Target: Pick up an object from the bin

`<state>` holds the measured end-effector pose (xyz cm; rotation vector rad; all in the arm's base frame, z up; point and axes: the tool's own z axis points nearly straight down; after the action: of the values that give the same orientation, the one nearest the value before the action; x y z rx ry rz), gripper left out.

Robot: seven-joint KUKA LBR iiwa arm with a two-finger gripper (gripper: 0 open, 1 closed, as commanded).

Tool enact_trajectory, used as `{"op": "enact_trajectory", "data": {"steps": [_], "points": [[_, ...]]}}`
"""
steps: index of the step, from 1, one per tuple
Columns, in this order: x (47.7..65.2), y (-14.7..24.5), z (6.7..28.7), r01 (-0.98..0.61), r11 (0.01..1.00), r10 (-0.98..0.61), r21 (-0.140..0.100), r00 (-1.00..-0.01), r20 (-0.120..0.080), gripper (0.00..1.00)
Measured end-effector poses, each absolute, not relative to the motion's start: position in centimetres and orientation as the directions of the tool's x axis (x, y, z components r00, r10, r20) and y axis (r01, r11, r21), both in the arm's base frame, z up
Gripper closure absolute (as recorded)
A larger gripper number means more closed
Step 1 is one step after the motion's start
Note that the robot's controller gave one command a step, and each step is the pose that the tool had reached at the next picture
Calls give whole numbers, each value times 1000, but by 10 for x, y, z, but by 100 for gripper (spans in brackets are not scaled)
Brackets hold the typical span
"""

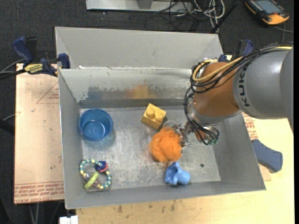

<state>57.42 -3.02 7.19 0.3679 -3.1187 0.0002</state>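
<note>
My gripper point(182, 133) is low in the right half of the bin, under the arm's orange cover. It sits at the upper right edge of an orange fluffy ball point(163, 146) and touches or nearly touches it. A yellow toy block point(153, 116) lies just up and left of the ball, close to the back wall. A small light-blue soft thing point(176, 175) rests below the ball near the front wall.
A blue round cup point(96, 125) stands upright at the left of the bin. A multicoloured ring toy point(96, 174) lies in the front left corner. Bare floor stretches between these and the orange ball. The arm covers the bin's right rim.
</note>
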Motion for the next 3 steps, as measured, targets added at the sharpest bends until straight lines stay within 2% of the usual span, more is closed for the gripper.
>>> {"op": "enact_trajectory", "data": {"steps": [3], "points": [[575,-26,75,-218,976,-218,0,-976,-2,100]]}}
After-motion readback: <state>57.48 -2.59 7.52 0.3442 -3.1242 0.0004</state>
